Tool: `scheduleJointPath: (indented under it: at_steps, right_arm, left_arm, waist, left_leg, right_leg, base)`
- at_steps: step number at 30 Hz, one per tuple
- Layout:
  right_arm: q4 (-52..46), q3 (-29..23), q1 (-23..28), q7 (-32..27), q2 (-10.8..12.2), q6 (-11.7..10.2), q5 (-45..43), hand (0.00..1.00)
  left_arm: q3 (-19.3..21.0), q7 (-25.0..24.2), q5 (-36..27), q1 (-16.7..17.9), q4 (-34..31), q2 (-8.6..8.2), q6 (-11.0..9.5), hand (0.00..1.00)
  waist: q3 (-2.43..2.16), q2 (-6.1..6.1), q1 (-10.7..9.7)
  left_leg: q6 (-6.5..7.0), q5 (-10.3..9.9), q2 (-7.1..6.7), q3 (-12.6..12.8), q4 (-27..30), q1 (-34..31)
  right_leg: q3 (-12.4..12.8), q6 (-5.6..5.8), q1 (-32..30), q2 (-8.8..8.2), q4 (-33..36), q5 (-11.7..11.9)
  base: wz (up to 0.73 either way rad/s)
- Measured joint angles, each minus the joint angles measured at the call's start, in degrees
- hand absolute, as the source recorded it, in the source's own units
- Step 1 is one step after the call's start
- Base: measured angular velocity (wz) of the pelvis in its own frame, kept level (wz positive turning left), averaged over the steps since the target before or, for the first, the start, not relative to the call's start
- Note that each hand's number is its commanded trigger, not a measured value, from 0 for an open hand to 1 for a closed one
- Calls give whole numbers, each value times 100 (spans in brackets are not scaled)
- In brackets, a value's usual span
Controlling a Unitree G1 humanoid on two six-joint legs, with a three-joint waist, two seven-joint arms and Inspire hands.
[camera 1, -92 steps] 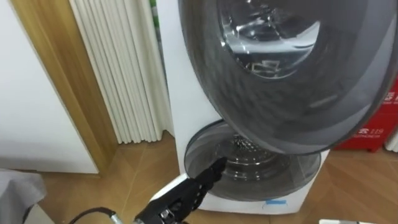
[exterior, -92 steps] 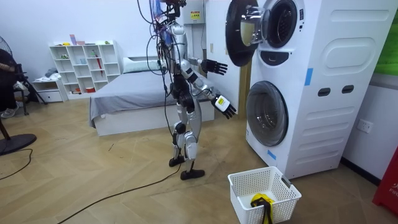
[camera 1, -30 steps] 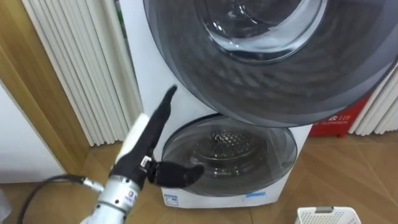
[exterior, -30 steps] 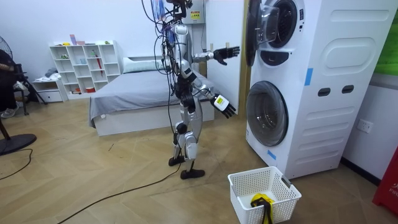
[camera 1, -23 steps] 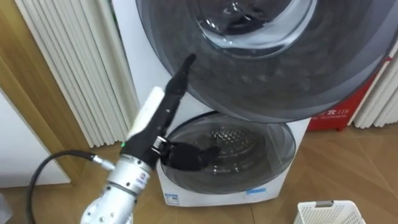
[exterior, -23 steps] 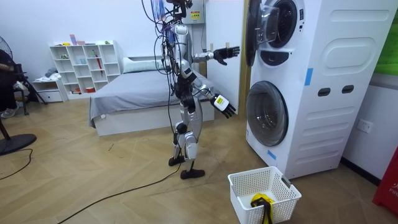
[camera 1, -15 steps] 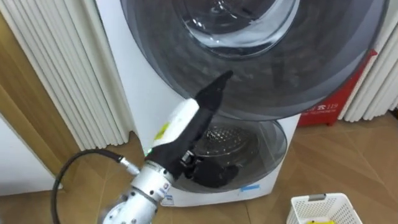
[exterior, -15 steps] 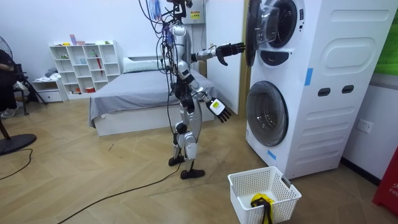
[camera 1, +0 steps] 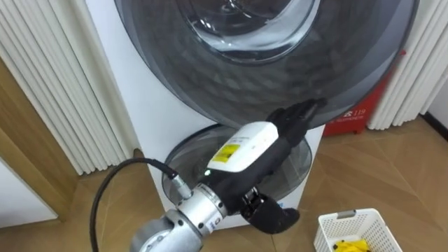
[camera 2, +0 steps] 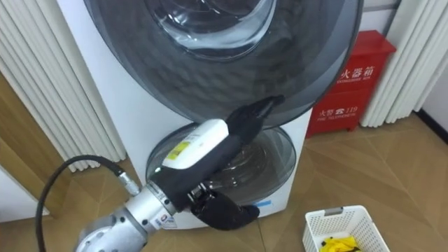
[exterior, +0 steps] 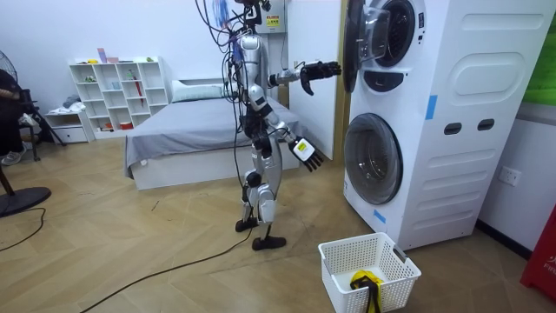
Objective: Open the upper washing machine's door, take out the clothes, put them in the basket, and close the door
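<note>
Left hand point(camera 1: 252, 150): you have it raised from the lower left, fingers straight and close together, holding nothing. Its fingertips point(camera 1: 302, 112) lie at the lower rim of the upper door; you cannot tell whether they touch it. The dark thumb point(camera 1: 269, 213) hangs below the palm.
Right hand point(exterior: 307, 155): in the room view you see it low, at about hip height, fingers spread and empty, pointing toward the machines and apart from them.
Upper door point(camera 1: 245, 77): dark, round, with a glass bowl in the middle. It stands swung out toward you and hangs over most of the upper drum's mouth.
Lower door point(camera 1: 183, 155): shut, just beneath the raised hand, with the perforated drum showing through its glass.
Stacked machines point(exterior: 434, 130): two white units, one on the other; your robot stands upright facing them on the wooden floor.
Clothes: a yellow cloth point(camera 1: 346, 245) lies in the basket. Whether more sits in the upper drum you cannot tell past the door.
Basket point(camera 1: 350, 218): white and perforated, on the floor to your right, in front of the machines.
Around: white slats point(camera 1: 49, 84) to the left of the machines, a red cabinet point(camera 1: 357, 117) to their right, and a bed point(exterior: 191, 130) behind the robot.
</note>
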Motion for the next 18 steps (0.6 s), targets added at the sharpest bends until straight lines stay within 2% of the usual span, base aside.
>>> scheduleJointPath:
  at_steps: [3, 6, 7, 9, 10, 11, 12, 14, 15, 17, 18]
  right_arm:
    - [52, 7, -2, -41, 3, 72, 2, 0]
    - [50, -12, -1, -58, -36, 171, 5, 0]
    - [51, -56, -1, -70, -47, 209, -2, 0]
    - [46, -90, 1, -110, -93, 211, -6, 0]
    - [6, -136, 12, -134, -146, 211, 3, 0]
    - [-43, -193, 37, -142, -222, 211, -3, 0]
    - [-27, -259, 46, -137, -238, 213, -21, 0]
    - [-7, -533, 71, -157, -244, 261, -150, 0]
    - [-6, -594, 88, -179, -254, 262, -156, 0]
    - [15, -790, 158, -260, -276, 337, -181, 0]
    - [15, -800, 176, -278, -294, 353, -169, 0]
  left_arm:
    - [-14, -48, -153, -93, 309, 5, 65, 0]
    - [11, -73, -396, -381, 785, 116, 202, 0]
    - [46, -74, -514, -520, 914, 228, 194, 0]
    - [219, -72, -612, -764, 1101, 293, 187, 0]
    - [398, -70, -679, -1039, 1341, 362, 168, 0]
    - [582, -55, -891, -1353, 1665, 504, 80, 0]
    - [678, -40, -944, -1522, 1878, 555, 76, 0]
    - [1104, 73, -1017, -2110, 2659, 733, 185, 0]
    - [1186, 80, -1054, -2254, 2808, 759, 215, 0]
    - [1261, 109, -1059, -2755, 3259, 916, 253, 0]
    - [1261, 118, -1061, -2832, 3328, 947, 265, 0]
  waist:
    - [0, 6, -17]
    - [-1, 46, -3]
    - [-7, 74, 31]
    - [-8, 154, 45]
    - [-11, 256, 59]
    - [-8, 363, 61]
    - [-13, 410, 64]
    - [-48, 558, 47]
    - [-43, 572, 45]
    - [-40, 572, 44]
    - [-39, 569, 45]
  left_leg:
    - [0, 0, -3, 23, 0, 27]
    - [0, 0, 0, 47, 4, 19]
    - [0, 0, 8, 90, 5, 21]
    - [0, 0, 17, 161, 4, 38]
    - [0, 0, 16, 163, 4, 44]
    - [0, 0, 8, 185, -1, 73]
    - [0, 0, 5, 186, -6, 100]
    - [0, 0, 10, 209, -10, 169]
    - [0, 0, 14, 234, -9, 181]
    - [-2, 1, 9, 319, -14, 192]
    - [-2, 1, 7, 321, -16, 192]
  right_leg:
    - [42, 0, 7, 7, 10, 2]
    - [76, -6, -14, 17, 15, 15]
    - [97, -13, -14, 27, 8, 31]
    - [162, -14, -15, 46, -4, 54]
    - [220, -9, -23, 55, -15, 80]
    - [273, -4, -25, 59, -8, 91]
    - [310, -3, -19, 68, 3, 92]
    - [404, -12, -9, 97, 36, 99]
    - [413, -13, -22, 100, 63, 99]
    - [462, -33, -55, 134, 97, 112]
    - [482, -38, -62, 143, 95, 116]
  base:
    - [-6]
    - [-6]
    - [-11]
    - [-15]
    - [-21]
    - [-23]
    - [-28]
    - [-29]
    - [-21]
    - [-16]
    - [-14]
